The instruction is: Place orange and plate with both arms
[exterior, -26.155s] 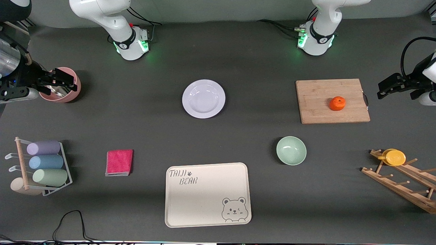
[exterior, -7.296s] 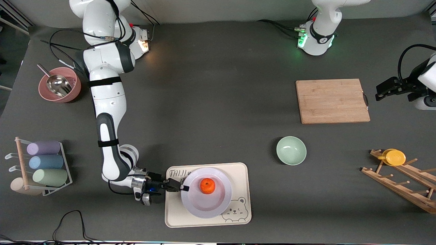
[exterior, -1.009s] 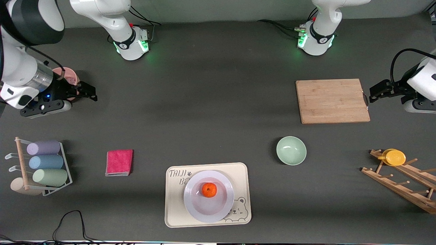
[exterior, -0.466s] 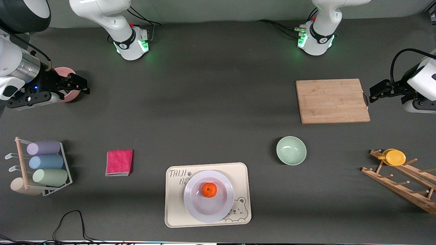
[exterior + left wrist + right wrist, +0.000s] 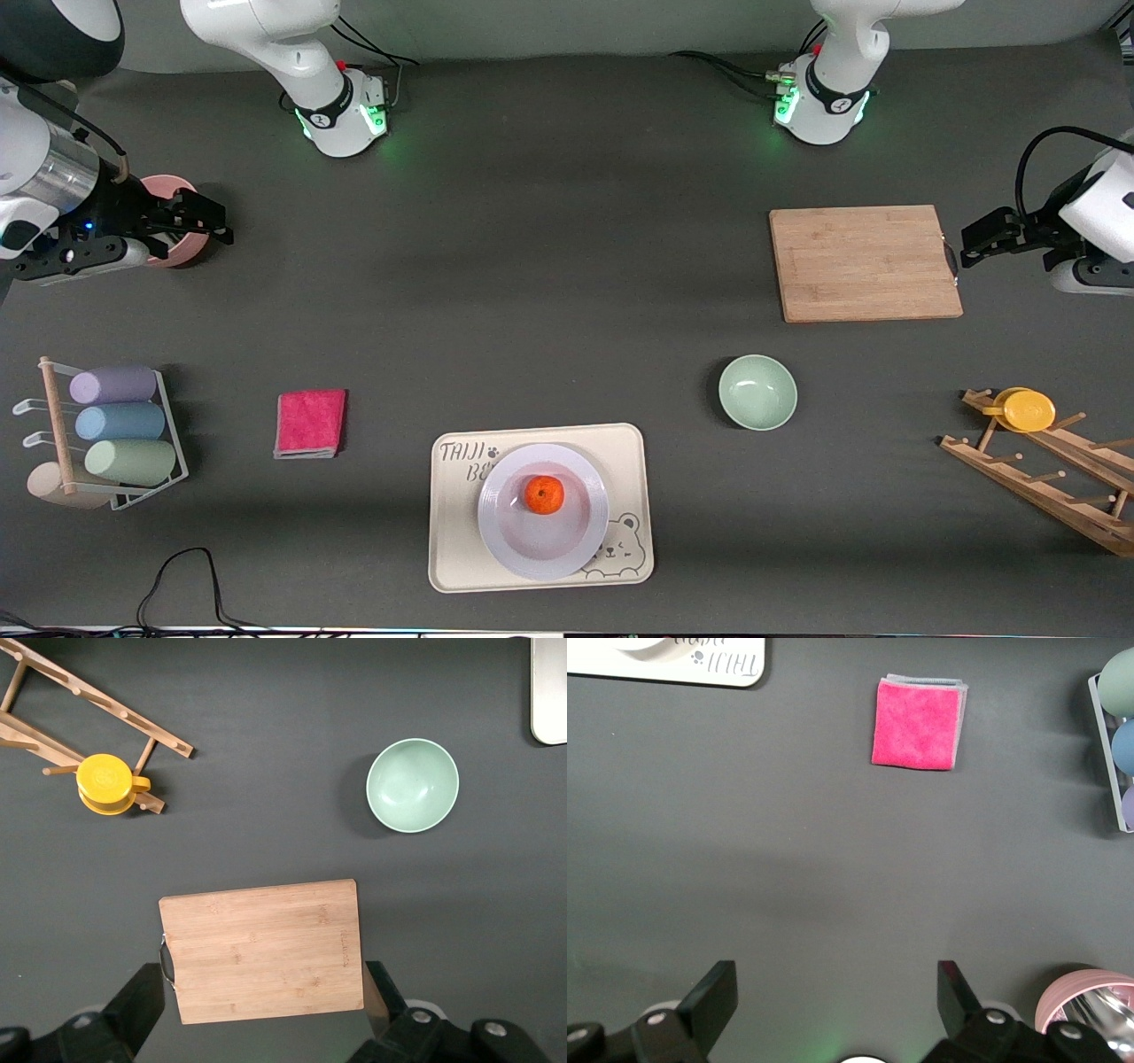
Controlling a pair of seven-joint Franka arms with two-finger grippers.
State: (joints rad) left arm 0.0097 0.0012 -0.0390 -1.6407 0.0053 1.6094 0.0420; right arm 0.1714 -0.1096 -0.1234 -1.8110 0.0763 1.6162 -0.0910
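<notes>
The orange sits in the well of the plate, and the plate rests on the cream bear tray at the table edge nearest the front camera, midway between the two arms' ends. Both items are well apart from either set of fingers. The right gripper hangs in the air at the right arm's end of the table, over the pink bowl; its fingers are spread wide and hold nothing, and the bowl's rim shows just beside one fingertip in the right wrist view. The pink cloth lies on the table well clear of these fingers. The left gripper hangs at the left arm's end, beside the handle edge of the wooden cutting board; its fingers are also spread wide and empty, with the board showing between them in the left wrist view. The mint-green bowl and the yellow cup on the wooden rack lie well apart from these fingers
</notes>
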